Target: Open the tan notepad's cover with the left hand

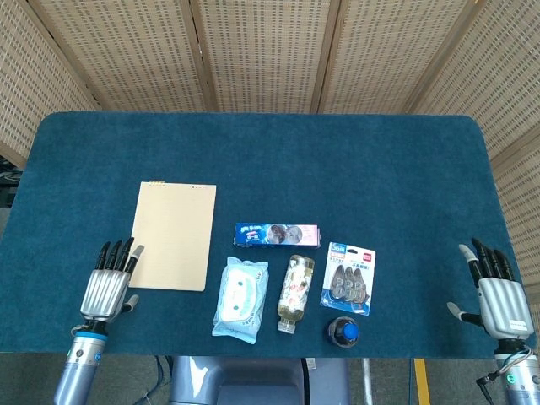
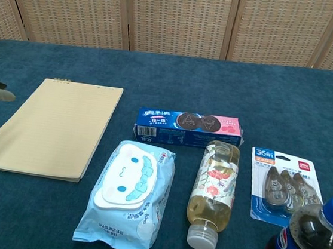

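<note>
Two hands empty, fingers spread, over the blue table (image 1: 354, 160).
Just right of the left hand (image 1: 107, 289) fingertips (image 1: 128, 250) lay the closed tan notepad (image 1: 170, 236); beyond it lay a wipes pack (image 1: 240, 296), an Oreo box (image 1: 277, 235), a floral bottle (image 1: 296, 292), a "36m" tape pack (image 1: 348, 278) and a cola bottle (image 1: 343, 331). The right hand (image 1: 499, 298) hung near the table's right edge, with open cloth beyond its fingertips.

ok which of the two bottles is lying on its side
The clear floral-label bottle with pale yellow liquid lies on its side, white cap toward the table's near edge. The dark cola bottle with the blue cap stands upright.
</note>
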`<state>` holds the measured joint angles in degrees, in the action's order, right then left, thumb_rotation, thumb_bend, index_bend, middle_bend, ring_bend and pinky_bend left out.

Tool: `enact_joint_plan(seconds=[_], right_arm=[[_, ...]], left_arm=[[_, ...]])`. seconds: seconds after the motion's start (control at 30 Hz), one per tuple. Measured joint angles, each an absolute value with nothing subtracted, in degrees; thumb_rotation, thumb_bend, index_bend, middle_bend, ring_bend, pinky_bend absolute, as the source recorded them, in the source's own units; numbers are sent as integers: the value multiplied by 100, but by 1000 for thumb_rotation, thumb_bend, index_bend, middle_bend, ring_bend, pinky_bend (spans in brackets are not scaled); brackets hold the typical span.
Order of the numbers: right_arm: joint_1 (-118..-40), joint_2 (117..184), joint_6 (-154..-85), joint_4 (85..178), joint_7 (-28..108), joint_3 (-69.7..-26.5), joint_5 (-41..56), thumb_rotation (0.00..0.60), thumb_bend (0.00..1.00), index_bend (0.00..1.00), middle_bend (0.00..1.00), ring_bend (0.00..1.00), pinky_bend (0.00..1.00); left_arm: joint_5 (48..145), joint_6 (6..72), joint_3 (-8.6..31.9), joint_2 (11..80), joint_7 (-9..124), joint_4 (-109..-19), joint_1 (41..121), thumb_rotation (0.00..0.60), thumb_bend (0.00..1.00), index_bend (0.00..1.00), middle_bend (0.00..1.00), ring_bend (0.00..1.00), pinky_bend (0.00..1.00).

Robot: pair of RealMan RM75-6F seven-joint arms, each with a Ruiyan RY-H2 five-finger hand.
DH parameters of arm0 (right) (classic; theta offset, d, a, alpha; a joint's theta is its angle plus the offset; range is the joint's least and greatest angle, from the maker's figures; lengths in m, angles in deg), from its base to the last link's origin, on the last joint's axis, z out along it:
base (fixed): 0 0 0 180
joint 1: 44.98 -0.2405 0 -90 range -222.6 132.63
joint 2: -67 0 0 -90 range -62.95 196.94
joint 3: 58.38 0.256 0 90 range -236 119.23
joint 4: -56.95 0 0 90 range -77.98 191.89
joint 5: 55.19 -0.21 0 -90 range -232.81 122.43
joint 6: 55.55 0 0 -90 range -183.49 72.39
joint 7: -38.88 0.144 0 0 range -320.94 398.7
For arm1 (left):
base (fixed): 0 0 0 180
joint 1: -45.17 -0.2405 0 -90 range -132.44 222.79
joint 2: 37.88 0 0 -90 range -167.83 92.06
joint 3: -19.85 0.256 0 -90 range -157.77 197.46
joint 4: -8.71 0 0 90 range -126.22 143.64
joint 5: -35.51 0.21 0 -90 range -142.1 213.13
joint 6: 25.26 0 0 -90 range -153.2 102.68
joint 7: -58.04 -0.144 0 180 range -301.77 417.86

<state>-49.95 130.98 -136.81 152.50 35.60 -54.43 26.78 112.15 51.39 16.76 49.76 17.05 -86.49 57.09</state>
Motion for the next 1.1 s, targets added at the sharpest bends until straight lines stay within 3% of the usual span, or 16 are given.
enact_joint_plan(seconds=[1.1], right_arm=[[-4975, 13059, -13675, 15340, 3757, -5403, 2576, 600, 156, 57, 0, 0, 0]], left_arm=[[10857, 4872, 1681, 5774, 1282, -7975, 6164, 600, 264, 18, 0, 0, 0]])
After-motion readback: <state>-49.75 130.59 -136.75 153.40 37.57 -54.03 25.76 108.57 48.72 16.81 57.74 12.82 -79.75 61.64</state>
